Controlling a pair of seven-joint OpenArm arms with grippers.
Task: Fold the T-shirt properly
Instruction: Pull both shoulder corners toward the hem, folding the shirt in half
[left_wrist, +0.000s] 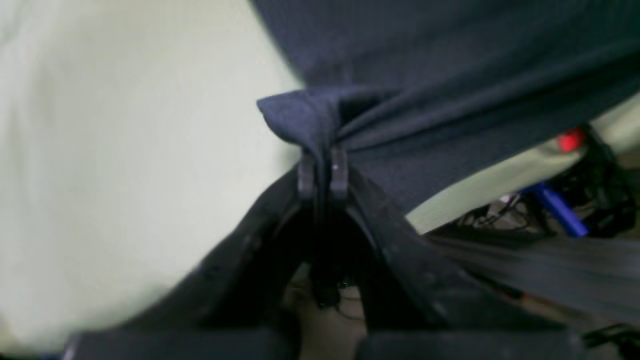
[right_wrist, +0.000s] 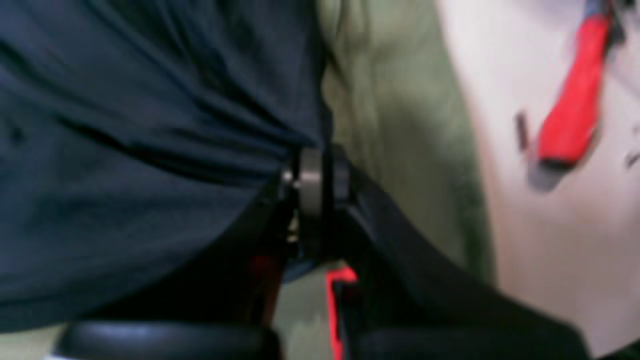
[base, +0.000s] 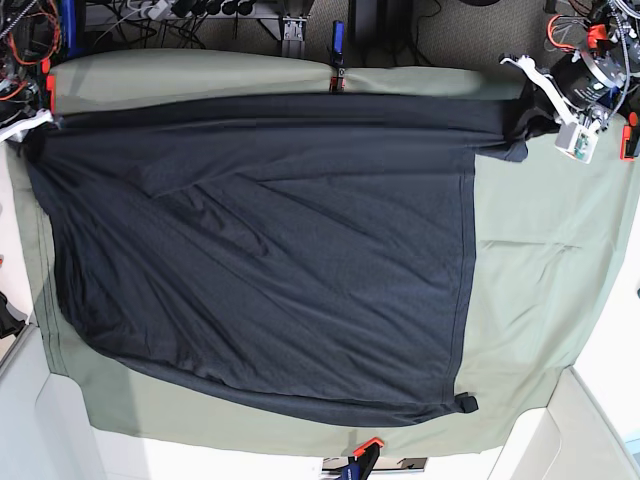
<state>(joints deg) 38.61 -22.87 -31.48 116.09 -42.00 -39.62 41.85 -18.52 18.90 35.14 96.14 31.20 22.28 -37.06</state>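
Observation:
The dark navy T-shirt (base: 260, 250) lies spread over the sage-green cloth (base: 540, 260), stretched taut along its far edge between both arms. My left gripper (left_wrist: 322, 167) is shut on a bunched corner of the T-shirt (left_wrist: 450, 75); in the base view it is at the far right (base: 530, 115). My right gripper (right_wrist: 312, 172) is shut on the T-shirt's (right_wrist: 125, 150) edge at the far left of the base view (base: 40, 125). The hem (base: 462, 260) runs down the right side.
The green cloth covers the table, clamped by red clips at the far edge (base: 336, 80), near edge (base: 365, 447) and right (base: 627, 135). Cables and equipment (base: 200, 10) lie beyond the far edge. A red clip sits near the right gripper.

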